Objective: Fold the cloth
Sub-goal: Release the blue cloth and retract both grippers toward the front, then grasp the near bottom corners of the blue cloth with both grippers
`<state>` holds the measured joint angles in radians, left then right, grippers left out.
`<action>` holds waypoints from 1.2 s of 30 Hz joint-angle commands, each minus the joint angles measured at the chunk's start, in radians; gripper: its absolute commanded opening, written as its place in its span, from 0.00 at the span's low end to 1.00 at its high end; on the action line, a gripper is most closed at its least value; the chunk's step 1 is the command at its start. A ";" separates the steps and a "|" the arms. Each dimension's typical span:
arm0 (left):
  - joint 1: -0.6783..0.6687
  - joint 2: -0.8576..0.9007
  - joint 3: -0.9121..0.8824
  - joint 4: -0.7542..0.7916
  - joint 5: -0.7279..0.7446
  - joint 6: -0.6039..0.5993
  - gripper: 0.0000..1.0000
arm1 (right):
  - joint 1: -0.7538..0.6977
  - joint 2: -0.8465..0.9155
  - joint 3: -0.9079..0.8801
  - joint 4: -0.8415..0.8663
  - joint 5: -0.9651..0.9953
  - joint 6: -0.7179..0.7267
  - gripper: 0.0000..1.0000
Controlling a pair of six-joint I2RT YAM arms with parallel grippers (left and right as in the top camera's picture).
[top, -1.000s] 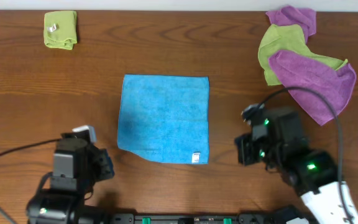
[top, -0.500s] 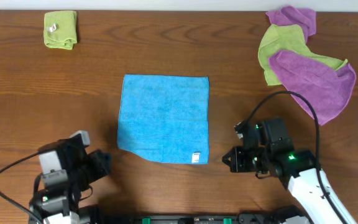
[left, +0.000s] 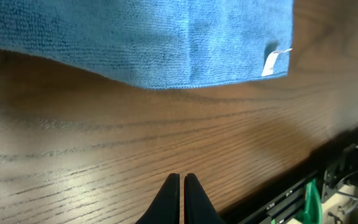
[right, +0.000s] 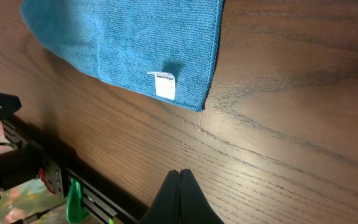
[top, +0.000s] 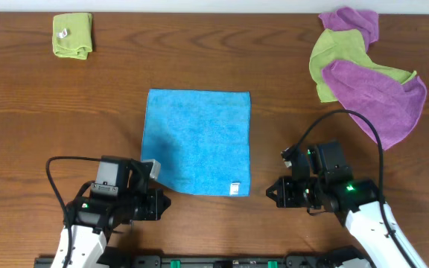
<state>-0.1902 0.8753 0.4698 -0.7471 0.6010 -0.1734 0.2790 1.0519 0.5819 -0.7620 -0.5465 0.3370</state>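
Observation:
The sky-blue cloth (top: pixel 196 141) lies flat and unfolded in the middle of the table, its white tag (top: pixel 235 187) at the near right corner. My left gripper (top: pixel 161 204) is shut and empty, just off the cloth's near left edge. In the left wrist view the fingertips (left: pixel 181 177) are over bare wood, short of the cloth's edge (left: pixel 135 37). My right gripper (top: pixel 272 192) is shut and empty, just right of the tagged corner. In the right wrist view it (right: pixel 179 173) is over wood, a little short of the cloth (right: pixel 129 37) and tag (right: pixel 165 85).
A folded lime-green cloth (top: pixel 73 35) lies at the far left. A pile of purple and lime-green cloths (top: pixel 363 71) lies at the far right. The table's front edge with a black rail (right: pixel 86 193) is close behind both grippers.
My left arm has swung right, toward the cloth's near left corner. My right arm moved a little left and nearer a second ago, then held still. The cloth has not moved.

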 commanded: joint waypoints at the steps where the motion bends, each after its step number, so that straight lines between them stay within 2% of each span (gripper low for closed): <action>1: -0.027 -0.001 0.052 -0.015 -0.037 -0.025 0.06 | 0.005 0.000 -0.003 0.000 -0.007 0.000 0.02; 4: -0.053 -0.002 0.068 -0.019 -0.051 -0.022 0.11 | 0.005 -0.001 -0.003 -0.002 -0.012 0.002 0.02; 8: -0.038 -0.001 0.068 -0.012 -0.056 -0.083 0.34 | 0.005 -0.001 -0.003 -0.016 -0.024 0.006 0.02; 9: -0.020 -0.001 0.068 -0.013 -0.067 -0.092 0.41 | 0.005 -0.001 -0.003 -0.016 -0.024 0.006 0.07; 10: 0.003 -0.001 0.068 -0.013 -0.070 -0.093 0.42 | 0.005 -0.001 -0.003 -0.016 -0.024 0.006 0.17; 12: 0.043 -0.001 0.069 -0.019 -0.070 -0.092 0.54 | 0.005 -0.001 -0.003 -0.016 -0.037 -0.008 0.31; 13: 0.059 -0.001 0.069 -0.024 -0.070 -0.081 0.57 | 0.008 -0.001 -0.003 -0.016 -0.047 -0.021 0.34; 16: 0.111 -0.001 0.069 -0.058 -0.132 -0.062 0.60 | 0.023 0.000 -0.003 -0.016 -0.049 -0.043 0.38; 21: 0.229 0.000 0.069 -0.079 -0.221 -0.027 0.60 | 0.027 0.004 -0.006 0.014 -0.037 -0.090 0.40; 28: 0.291 0.023 0.069 0.024 -0.239 0.006 0.63 | 0.027 0.089 -0.008 0.102 -0.063 -0.156 0.40; 32: 0.291 0.101 0.069 0.107 -0.237 0.013 0.63 | 0.027 0.154 -0.008 0.158 -0.092 -0.176 0.36; 36: 0.291 0.179 0.069 0.219 -0.200 0.013 0.63 | 0.027 0.162 -0.008 0.172 -0.098 -0.198 0.39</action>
<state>0.0959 1.0267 0.5186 -0.5526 0.3874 -0.1780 0.2989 1.2125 0.5800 -0.5953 -0.6147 0.1783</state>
